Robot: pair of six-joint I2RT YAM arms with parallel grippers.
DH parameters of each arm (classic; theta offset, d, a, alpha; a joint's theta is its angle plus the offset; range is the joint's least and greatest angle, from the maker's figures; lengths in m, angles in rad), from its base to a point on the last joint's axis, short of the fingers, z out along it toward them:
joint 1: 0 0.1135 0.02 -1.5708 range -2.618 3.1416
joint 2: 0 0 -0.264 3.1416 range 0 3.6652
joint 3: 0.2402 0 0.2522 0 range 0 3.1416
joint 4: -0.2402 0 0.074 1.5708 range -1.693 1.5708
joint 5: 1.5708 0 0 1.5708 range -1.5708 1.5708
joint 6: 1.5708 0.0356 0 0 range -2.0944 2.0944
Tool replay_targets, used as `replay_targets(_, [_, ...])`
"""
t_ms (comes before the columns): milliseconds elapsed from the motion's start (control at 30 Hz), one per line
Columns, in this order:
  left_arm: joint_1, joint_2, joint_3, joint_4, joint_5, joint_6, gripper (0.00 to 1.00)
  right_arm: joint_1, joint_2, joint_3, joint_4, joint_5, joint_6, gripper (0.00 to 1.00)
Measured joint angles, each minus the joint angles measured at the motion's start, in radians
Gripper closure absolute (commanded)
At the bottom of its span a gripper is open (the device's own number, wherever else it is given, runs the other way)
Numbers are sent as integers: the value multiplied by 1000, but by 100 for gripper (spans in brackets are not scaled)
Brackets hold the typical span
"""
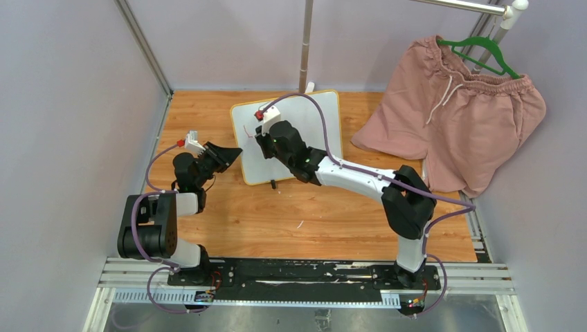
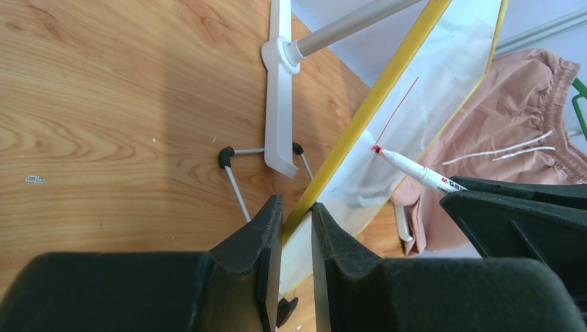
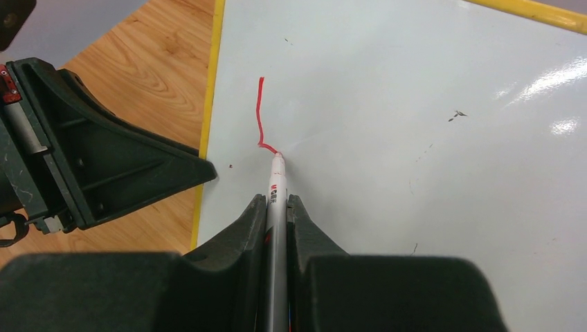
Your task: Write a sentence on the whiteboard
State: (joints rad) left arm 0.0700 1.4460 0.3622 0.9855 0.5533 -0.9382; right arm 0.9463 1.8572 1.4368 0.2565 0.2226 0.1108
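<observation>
Your right gripper [image 3: 277, 202] is clenched on a slim white marker [image 3: 277, 176]. Its long axis runs straight out from the fingers, and its red tip touches the small glossy whiteboard [image 1: 299, 116] with the thin yellow frame, propped at a tilt on the wooden counter [image 1: 291, 214]. Only one short red stroke [image 3: 261, 114] of the sentence is there, close to the board's left edge, so the blank surface lies to the tip's right. Your left gripper [image 2: 296, 207] pinches that left frame edge, near the tip; write away from it.
</observation>
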Motion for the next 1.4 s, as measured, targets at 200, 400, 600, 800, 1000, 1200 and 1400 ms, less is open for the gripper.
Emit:
replay_targets(200, [0,-1,0,0,0,0,100,-4,-12,-10,-2,3,0,100])
replay_targets(400, [0,-6,-1,0,3,3,100,-6,-45,-29,-1,3,1,100])
replay_targets(600, [0,-7,-2,0,4,3,100,-9,-53,-20,-3,4,-1,100])
replay_targets(800, [0,-8,-2,0,4,3,100,-19,-51,19,-17,4,-3,100])
replay_targets(1000, [0,-9,-2,0,4,3,100,-22,-34,39,-22,4,-3,100])
replay_targets(1200, [0,-9,-2,0,4,3,100,-22,-14,45,-33,2,-3,100])
replay_targets(1400, [0,-9,-2,0,4,3,100,-22,-13,45,-40,2,-3,100])
